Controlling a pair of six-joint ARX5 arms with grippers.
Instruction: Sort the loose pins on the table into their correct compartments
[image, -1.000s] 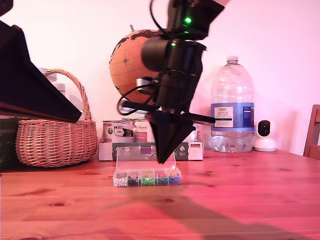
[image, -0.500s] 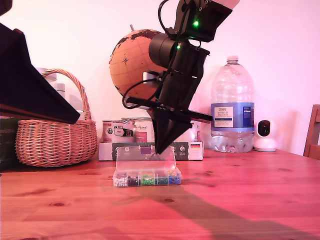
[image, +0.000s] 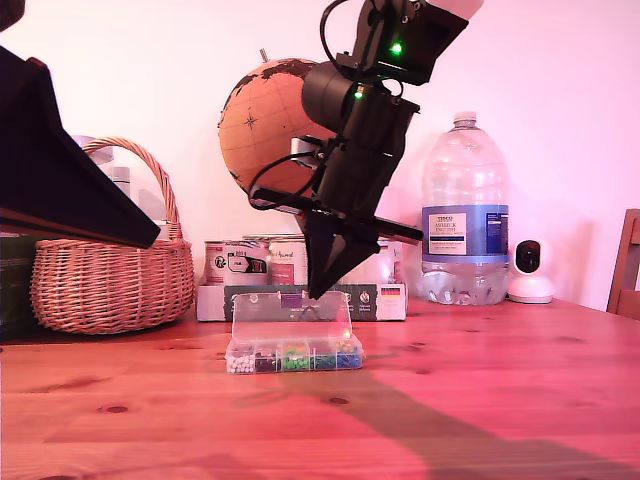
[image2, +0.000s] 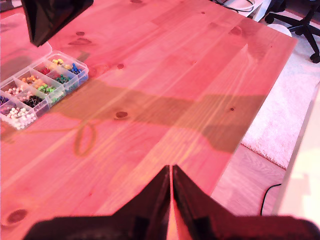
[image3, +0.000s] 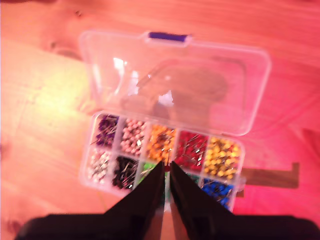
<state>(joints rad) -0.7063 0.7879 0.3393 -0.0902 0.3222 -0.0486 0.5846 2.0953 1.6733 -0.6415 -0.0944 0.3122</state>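
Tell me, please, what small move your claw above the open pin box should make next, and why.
Probably lift my second claw straight up a little, clear of the open lid. Its jaws look closed right over the green cell of the organiser box, I can see no pin between them, and no loose pin shows on the table.

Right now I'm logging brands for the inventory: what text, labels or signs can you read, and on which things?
"TESCO": water bottle label; smaller print blurred.
Tins: labels too blurred to read.
Cardboard tray: stickers unreadable.
Clear organiser box: no text.
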